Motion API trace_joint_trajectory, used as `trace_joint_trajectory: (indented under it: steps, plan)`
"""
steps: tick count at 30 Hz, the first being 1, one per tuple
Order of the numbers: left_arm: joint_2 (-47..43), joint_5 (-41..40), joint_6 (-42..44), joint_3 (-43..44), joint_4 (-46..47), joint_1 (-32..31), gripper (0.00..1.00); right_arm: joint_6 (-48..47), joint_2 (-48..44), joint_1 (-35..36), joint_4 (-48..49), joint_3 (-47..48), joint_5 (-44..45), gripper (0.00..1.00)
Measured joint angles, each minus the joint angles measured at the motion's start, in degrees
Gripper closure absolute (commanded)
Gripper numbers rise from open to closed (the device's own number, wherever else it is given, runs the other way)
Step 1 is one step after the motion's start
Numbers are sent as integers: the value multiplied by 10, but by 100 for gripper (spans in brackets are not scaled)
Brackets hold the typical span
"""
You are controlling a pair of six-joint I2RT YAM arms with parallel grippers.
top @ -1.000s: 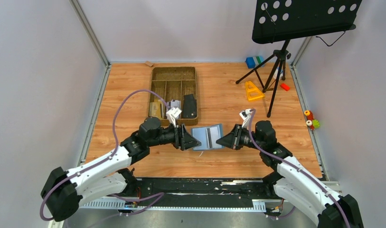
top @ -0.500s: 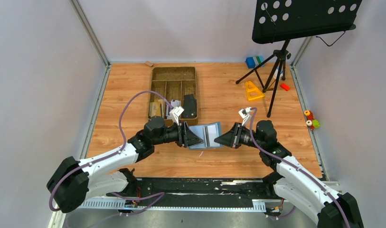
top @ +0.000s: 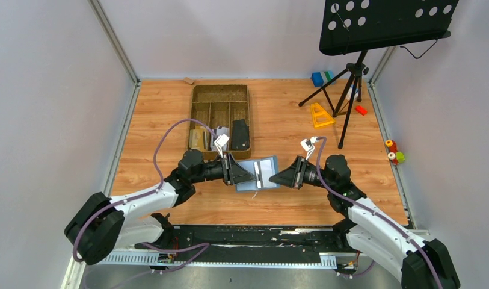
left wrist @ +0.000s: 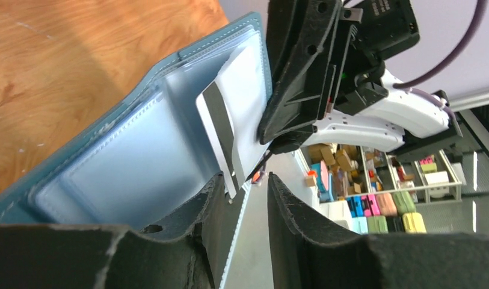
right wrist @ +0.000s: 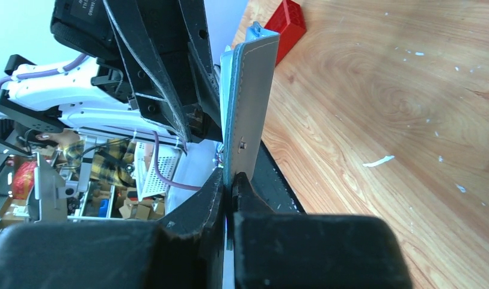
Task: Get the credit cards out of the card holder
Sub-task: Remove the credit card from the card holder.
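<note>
Wooden table (top: 157, 120) fills the view from above, with the open wallet (top: 266, 165) at its middle, between the two claws. The right claw (right wrist: 231, 180) is pinched tight on the edge of the wallet's outer flap. The left claw (left wrist: 249, 180) faces the pale inner pockets, its jaws partly apart with a clear gap. A white card (left wrist: 236, 108) with a dark stripe sticks out of a pocket. Its lower corner reaches into that gap, against one finger, and is not clamped.
</note>
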Motion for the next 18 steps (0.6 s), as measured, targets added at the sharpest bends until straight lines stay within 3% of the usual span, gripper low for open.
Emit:
trace_joint_trajectory:
  steps: [9, 18]
  plan:
    - [44, 40, -40, 0, 72, 1, 69, 37, 10, -1, 65, -9, -23, 100]
    - [48, 41, -48, 0, 75, 1, 64, 45, -7, -1, 75, -9, -25, 100]
